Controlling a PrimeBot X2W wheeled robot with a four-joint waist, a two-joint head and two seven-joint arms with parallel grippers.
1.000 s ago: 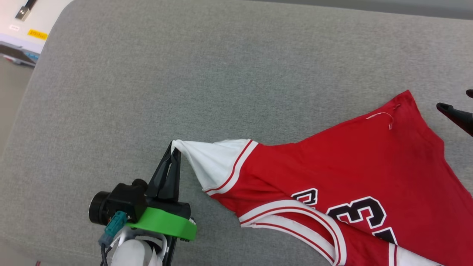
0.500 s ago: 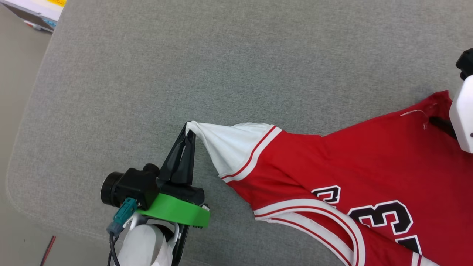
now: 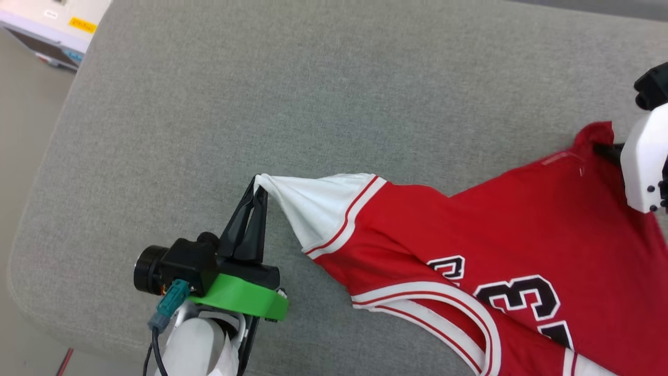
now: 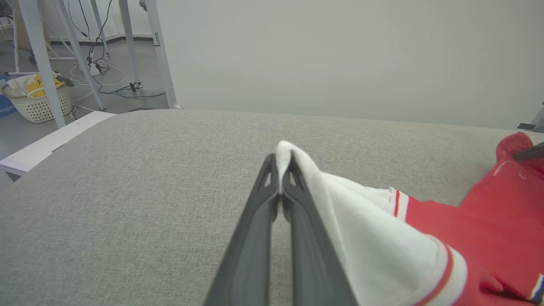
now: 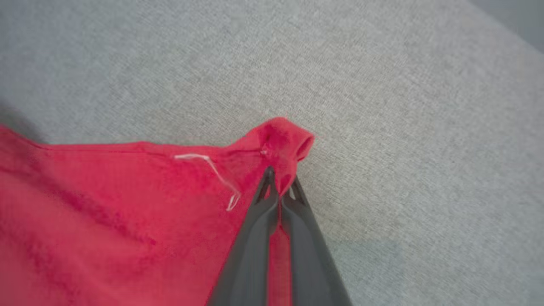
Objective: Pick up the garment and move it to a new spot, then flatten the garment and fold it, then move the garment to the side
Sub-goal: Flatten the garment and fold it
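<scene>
The garment (image 3: 501, 224), a red jersey with white striped sleeves and black numerals, lies stretched over the grey cushion (image 3: 313, 94). My left gripper (image 3: 257, 187) is shut on the tip of its white sleeve (image 3: 313, 206), pulling it into a point. In the left wrist view that gripper (image 4: 280, 163) pinches the white cloth (image 4: 361, 229). At the right edge of the head view my right gripper (image 3: 605, 150) sits at the red hem corner. Seen from the right wrist, my right gripper (image 5: 280, 180) is shut on that bunched red corner (image 5: 282, 144).
The cushion's rounded left edge (image 3: 31, 219) drops to the floor. A white box with a yellow label (image 3: 52, 21) lies beyond its top left corner. In the left wrist view, table legs (image 4: 38, 55), cables and a white basket (image 4: 36, 104) stand on the floor.
My right gripper has come in over the red hem corner and closed on it, bunching the cloth. The left gripper keeps its hold on the sleeve. The head camera shifted.
</scene>
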